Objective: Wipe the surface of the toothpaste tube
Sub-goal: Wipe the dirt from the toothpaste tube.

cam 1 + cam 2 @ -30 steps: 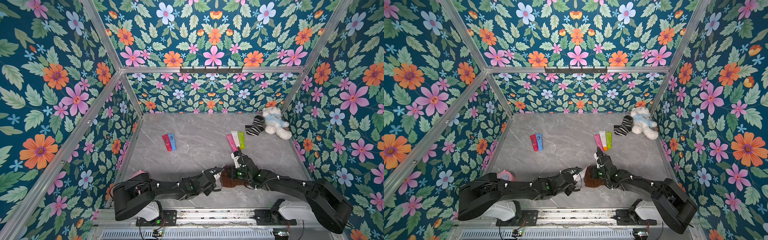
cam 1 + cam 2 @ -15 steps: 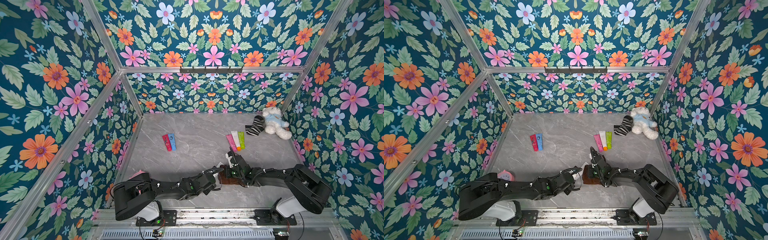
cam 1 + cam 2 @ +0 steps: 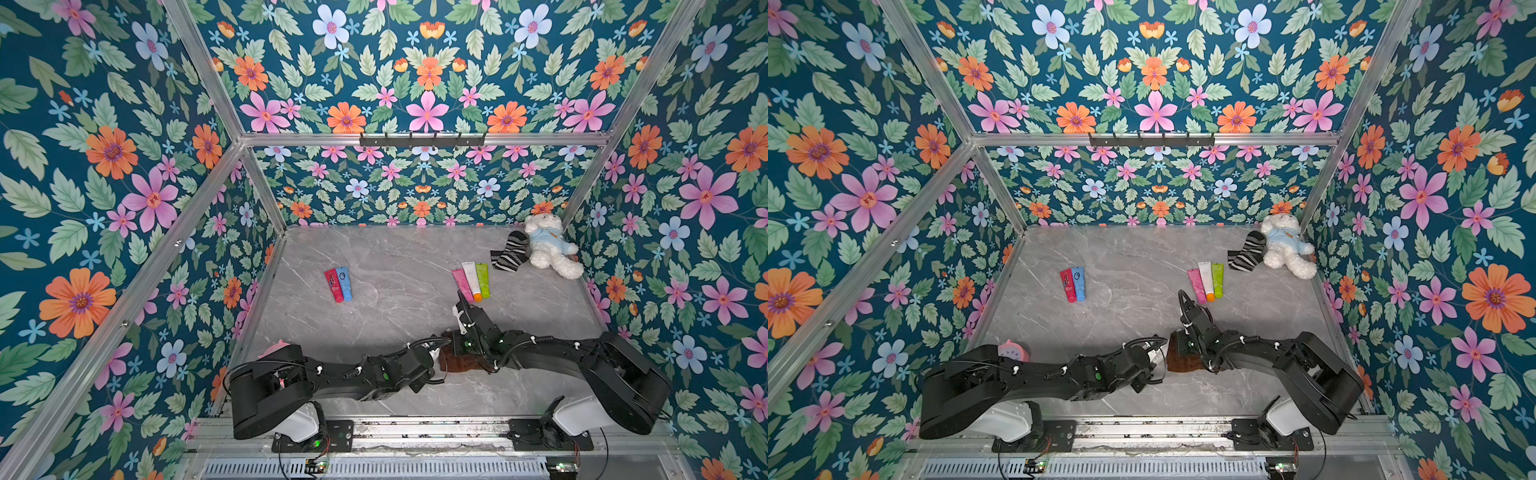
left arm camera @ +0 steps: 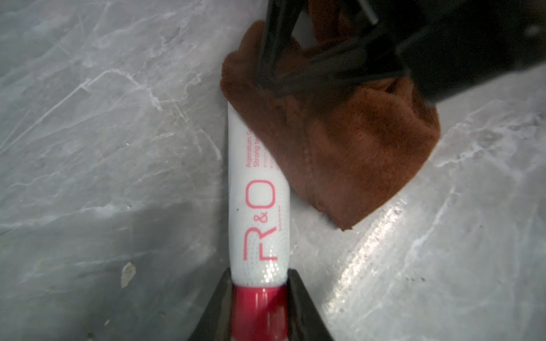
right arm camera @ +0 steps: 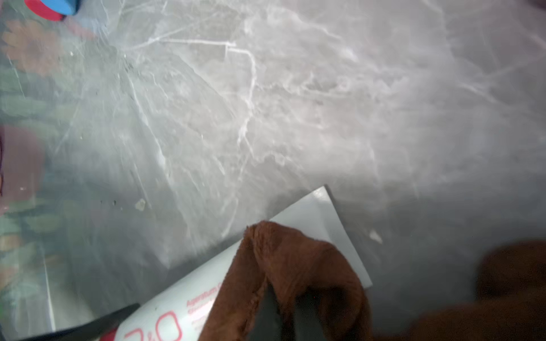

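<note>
Left claw: the left claw (image 4: 260, 280) is narrowed onto the red cap (image 4: 260, 310) of the toothpaste tube (image 4: 258, 206), one finger on each side, pinning it. It holds the same place and grip as a second ago.
Right claw: the right claw (image 5: 283, 310) is pinched fully closed on a bunched brown cloth (image 4: 354, 141) and presses it down on the tube.
Tube: it lies flat on the grey marble table (image 4: 103, 147), at the near edge about midway between the arms. The cap points left and the flat crimped end (image 5: 325, 230) points right.
Cloth cover: the cloth sits on the right half of the tube. The half with the large red letters is bare, and the corner of the crimped end pokes out past the cloth.
Change: over the last second the right arm has drawn its elbow in toward the middle. In a top view the cloth (image 3: 461, 363) seems only slightly shifted along the tube.
Meaning: this looks like a wiping stroke under way, with the tube anchored well enough to take it. The lettered half probably needs a pass next.
Risk: a push toward the cap could bump the left fingers.
Farther out: three tubes (image 3: 471, 280) lie far right, two tubes (image 3: 338, 284) far left, both groups well apart from the work.
</note>
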`<action>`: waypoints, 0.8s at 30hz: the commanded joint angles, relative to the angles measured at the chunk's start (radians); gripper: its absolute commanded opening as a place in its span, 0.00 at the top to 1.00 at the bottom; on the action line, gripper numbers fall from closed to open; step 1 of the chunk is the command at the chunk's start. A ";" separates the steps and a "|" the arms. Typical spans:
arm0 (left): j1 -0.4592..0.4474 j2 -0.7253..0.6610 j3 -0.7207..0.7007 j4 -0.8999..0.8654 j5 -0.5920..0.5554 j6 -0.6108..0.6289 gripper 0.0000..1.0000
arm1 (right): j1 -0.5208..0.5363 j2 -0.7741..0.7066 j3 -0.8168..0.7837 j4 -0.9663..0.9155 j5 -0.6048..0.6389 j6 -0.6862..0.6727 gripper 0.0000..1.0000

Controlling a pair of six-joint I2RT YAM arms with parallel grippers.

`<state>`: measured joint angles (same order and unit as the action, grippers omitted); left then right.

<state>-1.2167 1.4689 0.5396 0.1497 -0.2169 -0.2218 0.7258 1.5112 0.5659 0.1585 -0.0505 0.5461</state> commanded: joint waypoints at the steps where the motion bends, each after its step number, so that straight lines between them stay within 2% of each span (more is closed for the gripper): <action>1: -0.002 0.005 0.007 0.016 0.026 0.011 1.00 | 0.002 0.066 -0.013 -0.026 -0.021 -0.007 1.00; 9: -0.001 0.011 0.011 0.017 0.025 0.013 1.00 | 0.129 0.036 -0.098 0.120 -0.124 0.106 1.00; 16: -0.003 0.017 0.014 0.017 0.028 0.014 1.00 | 0.166 0.047 -0.148 0.256 -0.176 0.167 1.00; 20: -0.004 0.015 0.012 0.019 0.033 0.011 1.00 | 0.112 0.080 -0.150 0.263 -0.166 0.142 1.00; 24: -0.006 0.011 0.010 0.020 0.031 0.007 1.00 | -0.035 0.086 -0.167 0.264 -0.191 0.110 1.00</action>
<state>-1.2156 1.4811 0.5453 0.1165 -0.2695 -0.2306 0.7570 1.5829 0.4137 0.5674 -0.2379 0.6758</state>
